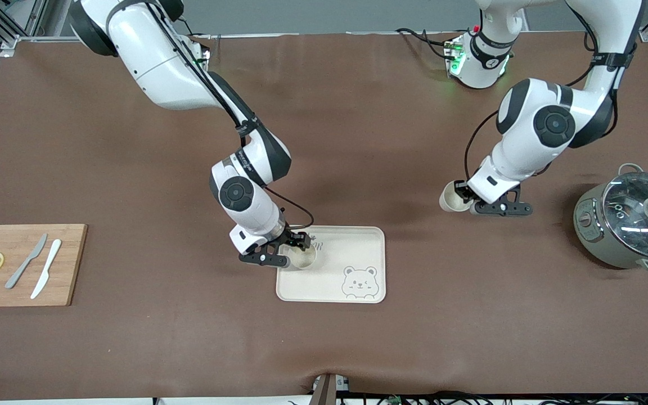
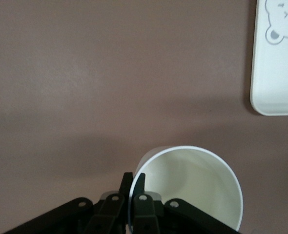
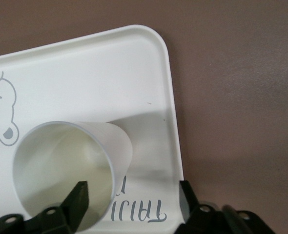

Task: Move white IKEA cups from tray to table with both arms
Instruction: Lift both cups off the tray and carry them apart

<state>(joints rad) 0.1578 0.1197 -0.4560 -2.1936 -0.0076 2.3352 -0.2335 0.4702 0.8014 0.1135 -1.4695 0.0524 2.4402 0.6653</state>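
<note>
One white cup (image 1: pixel 303 257) stands upright on the cream bear tray (image 1: pixel 352 247), at the tray's corner toward the right arm's end. My right gripper (image 1: pixel 293 251) is open around its wall; in the right wrist view one finger (image 3: pixel 78 197) is inside the cup (image 3: pixel 61 161), the other (image 3: pixel 185 195) is outside over the tray (image 3: pixel 110 73). My left gripper (image 1: pixel 462 195) is shut on the rim of the second white cup (image 1: pixel 452 199), over bare table between the tray and the pot. The left wrist view shows its fingers (image 2: pixel 140 183) pinching the cup wall (image 2: pixel 197 180).
A wooden cutting board (image 1: pixel 65 264) with two lemon slices and two knives lies at the right arm's end. A grey-green pot with a glass lid (image 1: pixel 633 219) stands at the left arm's end. The tray's corner shows in the left wrist view (image 2: pixel 278 73).
</note>
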